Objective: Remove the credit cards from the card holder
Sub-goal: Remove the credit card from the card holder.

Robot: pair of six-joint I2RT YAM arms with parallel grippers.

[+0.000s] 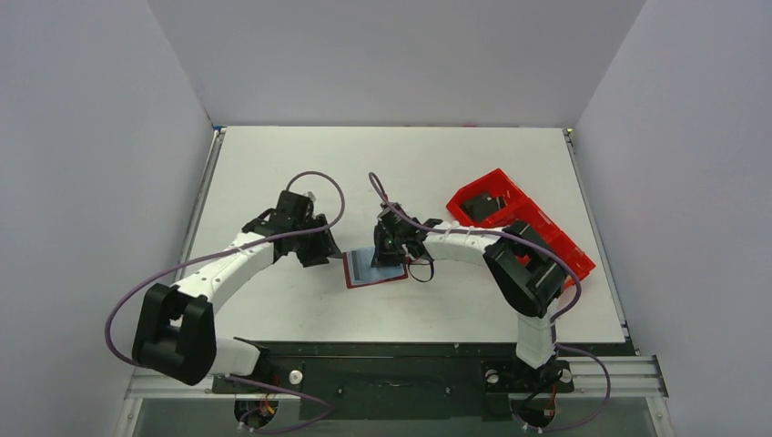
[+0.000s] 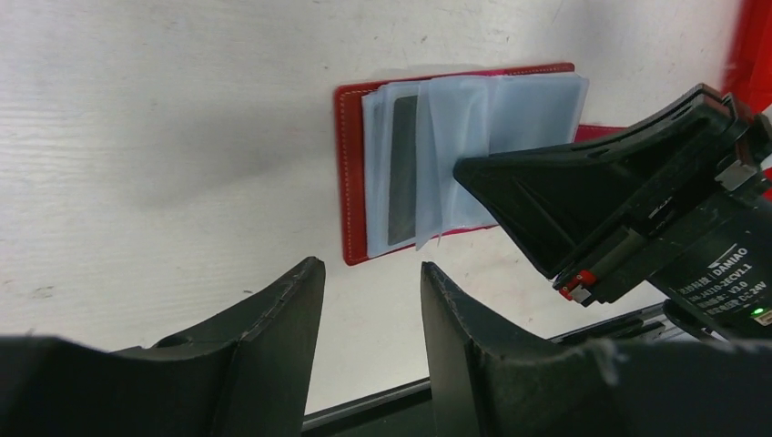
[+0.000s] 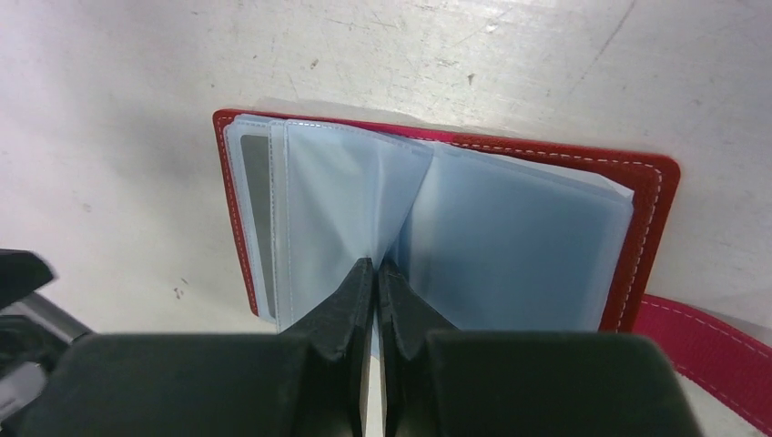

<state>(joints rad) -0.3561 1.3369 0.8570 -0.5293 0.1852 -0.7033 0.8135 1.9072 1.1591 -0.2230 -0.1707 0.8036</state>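
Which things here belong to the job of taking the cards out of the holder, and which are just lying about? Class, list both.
Belong: card holder, open flat; its clear sleeves; right fingers, shut at the sleeves' fold; left fingers, open, near it.
Lying about: red compartment tray.

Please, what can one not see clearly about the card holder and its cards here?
- Right wrist view: the right end effector is shut at the fold of the card holder; its own fingers hide whether it pinches a card or only a sleeve.
- Left wrist view: the sleeve plastic blurs a grey strip; card or not, unclear.
- Top view: the card holder is too small, partly under the right arm.
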